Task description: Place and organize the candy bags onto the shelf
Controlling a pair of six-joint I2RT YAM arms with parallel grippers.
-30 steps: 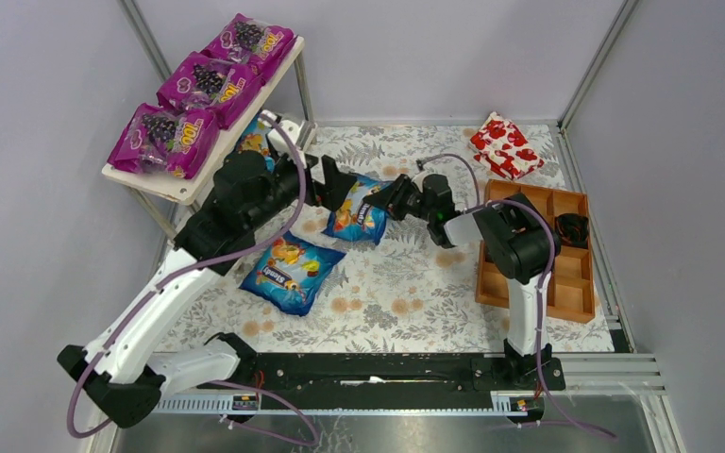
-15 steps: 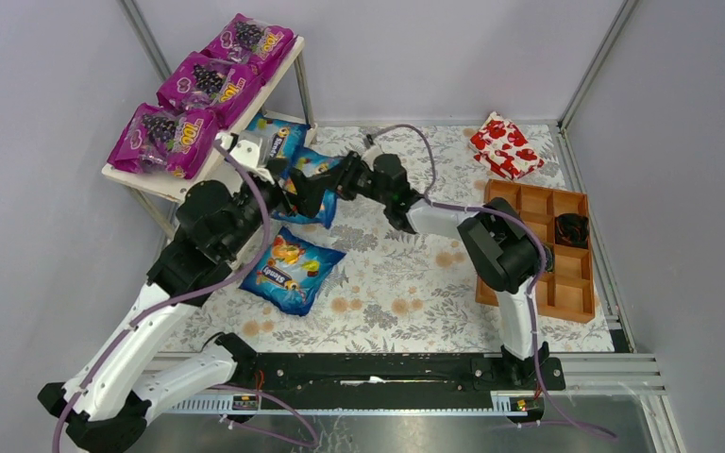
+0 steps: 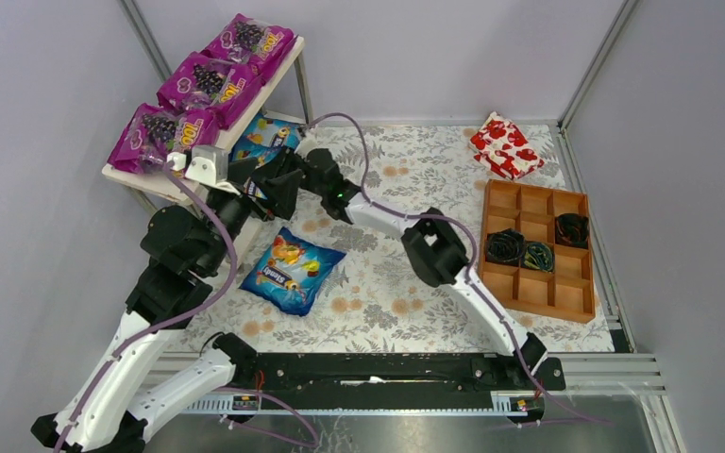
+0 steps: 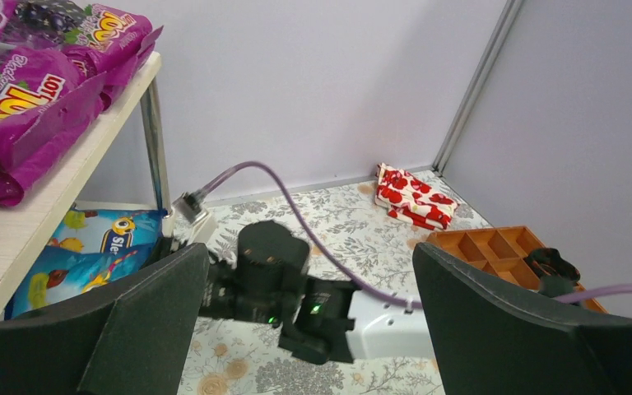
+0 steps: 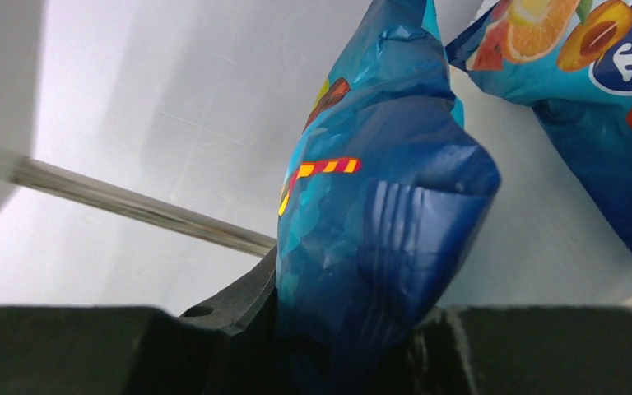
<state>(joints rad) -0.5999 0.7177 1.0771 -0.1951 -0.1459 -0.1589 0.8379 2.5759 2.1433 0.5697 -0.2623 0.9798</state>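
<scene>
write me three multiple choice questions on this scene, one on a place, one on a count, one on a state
1. Where does the loose blue bag lie?
A on the floral mat
B in the wooden tray
C on the red package

2. How many purple bags sit on the shelf's top board?
A two
B three
C four

3. The right gripper is:
A open and empty
B shut on a blue bag
C shut on a purple bag

Answers: 1 A, it lies flat on the mat; 2 B, three line the board; 3 B, blue foil is clamped in it.
</scene>
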